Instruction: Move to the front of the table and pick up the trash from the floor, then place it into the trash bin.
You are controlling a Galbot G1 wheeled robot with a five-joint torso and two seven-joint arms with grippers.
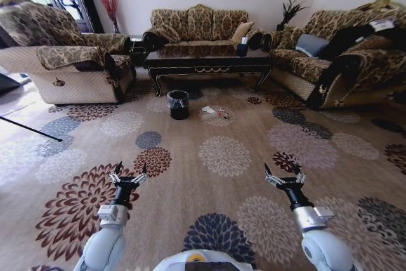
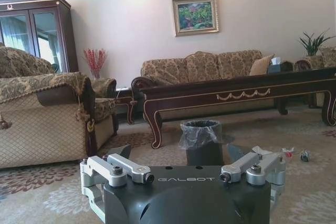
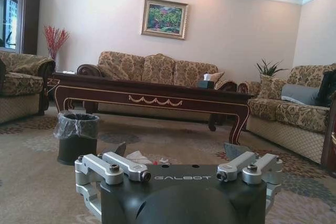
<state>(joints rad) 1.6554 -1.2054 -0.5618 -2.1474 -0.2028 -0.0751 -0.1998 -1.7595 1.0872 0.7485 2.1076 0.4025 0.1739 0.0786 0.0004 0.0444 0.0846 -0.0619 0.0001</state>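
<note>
Both arms reach forward low over the floor (image 1: pixel 222 195), left gripper (image 1: pixel 128 171) at seven o'clock, right gripper (image 1: pixel 283 174) at five, fingers spread, trash (image 1: pixel 214 112) and trash bin (image 1: pixel 179 104) at twelve.

You see the floor (image 1: pixel 190 157), a beige flowered carpet. On it stand the table (image 1: pixel 206 63) and the trash bin (image 1: pixel 179 104); the trash (image 1: pixel 216 112) lies just beside the bin.
</note>
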